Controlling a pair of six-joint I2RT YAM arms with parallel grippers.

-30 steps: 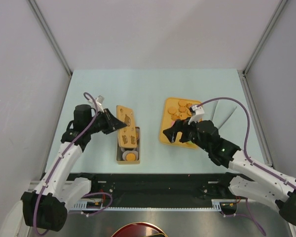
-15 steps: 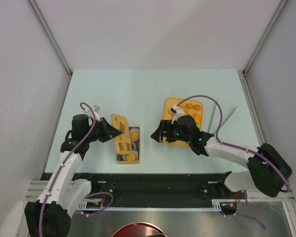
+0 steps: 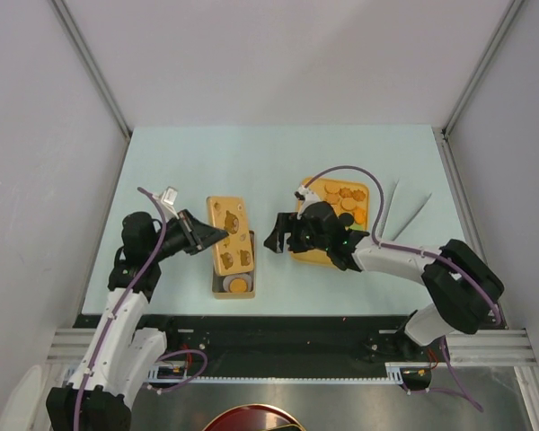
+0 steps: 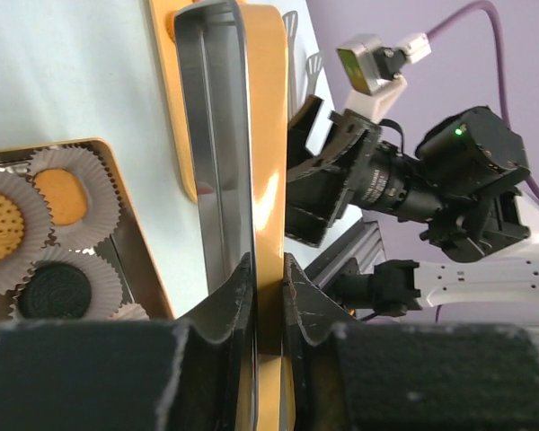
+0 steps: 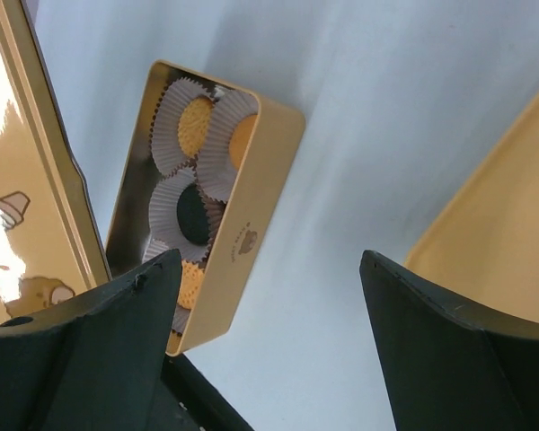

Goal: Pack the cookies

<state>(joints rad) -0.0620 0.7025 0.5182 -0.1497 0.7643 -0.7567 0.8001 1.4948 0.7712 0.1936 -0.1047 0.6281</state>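
You are seeing the right gripper point(image 3: 277, 233) leaving the tray point(image 3: 304, 193), where it was hanging a second ago, and reaching toward the tin point(image 5: 242, 238), jaws spread and carrying nothing. The left gripper point(image 4: 268, 269) is keeping the lid point(image 3: 229, 235) clenched by its edge, tilted over the tin. No delivery is occurring. You are counting one tin, one lid and one tray. Five cookies point(image 5: 196, 126) are showing in the tin, four orange or yellow and one black, and roughly eight are showing on the tray.
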